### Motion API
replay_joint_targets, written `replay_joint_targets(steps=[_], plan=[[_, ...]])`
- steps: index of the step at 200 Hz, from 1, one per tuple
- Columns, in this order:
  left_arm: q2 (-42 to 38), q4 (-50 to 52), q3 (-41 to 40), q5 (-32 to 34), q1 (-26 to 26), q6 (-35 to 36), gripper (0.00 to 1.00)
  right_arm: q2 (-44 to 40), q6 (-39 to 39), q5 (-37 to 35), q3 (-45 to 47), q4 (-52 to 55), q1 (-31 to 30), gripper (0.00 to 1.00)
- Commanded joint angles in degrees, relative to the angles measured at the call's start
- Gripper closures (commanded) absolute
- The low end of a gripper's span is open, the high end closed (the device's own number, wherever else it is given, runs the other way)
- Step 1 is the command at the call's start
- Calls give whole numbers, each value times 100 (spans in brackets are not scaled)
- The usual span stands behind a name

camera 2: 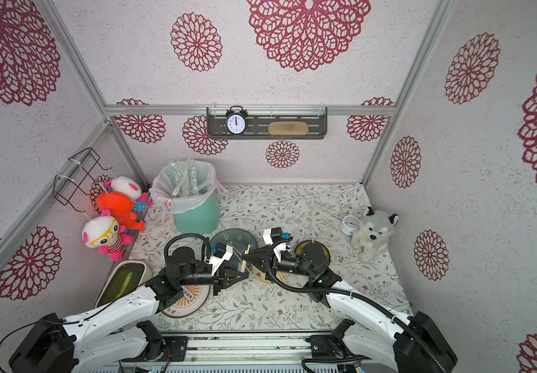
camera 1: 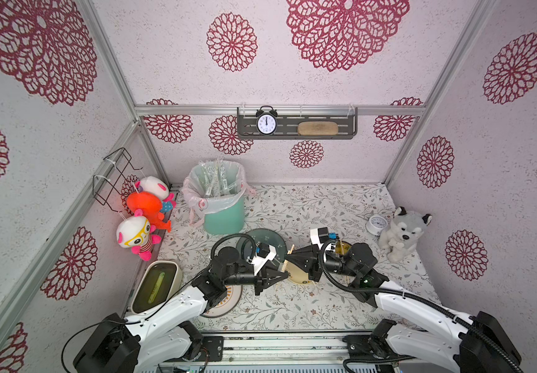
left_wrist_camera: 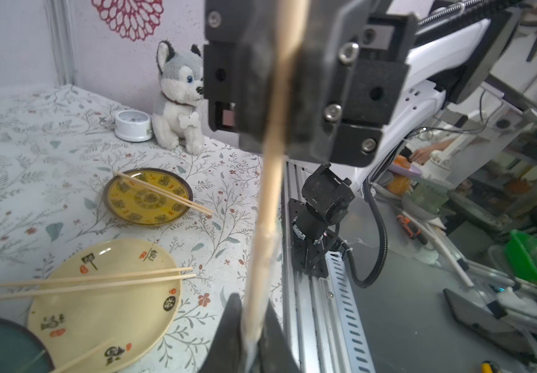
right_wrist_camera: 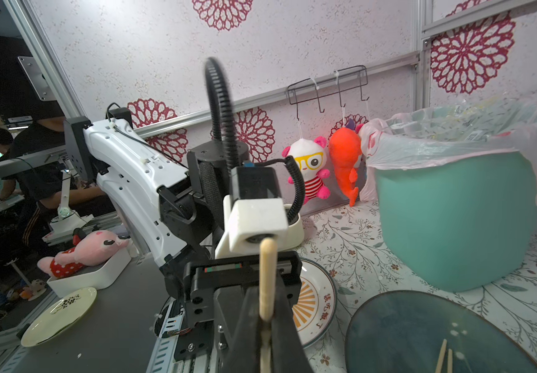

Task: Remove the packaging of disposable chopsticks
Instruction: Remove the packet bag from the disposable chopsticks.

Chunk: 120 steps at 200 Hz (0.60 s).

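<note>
Mid-table blocked: left gripper [camera 1: 282, 274] and right gripper [camera 1: 288, 258] meet tip to tip, right clamped and left still closing on one chopstick pair [camera 1: 291, 250] held over the cream plate [camera 1: 299, 279].
Both forearms slant in from the front corners and close off the sides.
Back left: tall mint bin [camera 1: 225, 216], just behind the dark plate [camera 1: 260, 234].
Right edge: husky plush [camera 1: 402, 232], small clock [camera 1: 377, 223] just beside it.
Left edge: white lidded box [camera 1: 155, 285].
Open passage: bare tablecloth [camera 1: 318, 206] across back centre and right, plus the front-centre strip between the arms.
</note>
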<state>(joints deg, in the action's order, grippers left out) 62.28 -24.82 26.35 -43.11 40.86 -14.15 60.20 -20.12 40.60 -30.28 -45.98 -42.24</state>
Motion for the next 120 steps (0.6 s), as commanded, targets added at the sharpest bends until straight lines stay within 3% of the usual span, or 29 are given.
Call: replay_joint_targets(steps=[1, 50, 67, 108, 120], plan=[[133, -94, -57, 196, 10, 27, 89, -216, 65, -92, -4, -413, 48, 100], [861, -829, -406, 87, 18, -205, 93, -314, -167, 7, -416, -379, 535, 100], [1067, -1138, -504, 48, 18, -297, 88, -379, -80, -32, -608, -169, 575, 100], [1097, -1014, -544, 289, 18, -269, 86, -585, 165, -204, -792, 276, 594, 100], [1007, -844, -553, 430, 18, -185, 90, -622, 174, -234, -771, 295, 603, 100]])
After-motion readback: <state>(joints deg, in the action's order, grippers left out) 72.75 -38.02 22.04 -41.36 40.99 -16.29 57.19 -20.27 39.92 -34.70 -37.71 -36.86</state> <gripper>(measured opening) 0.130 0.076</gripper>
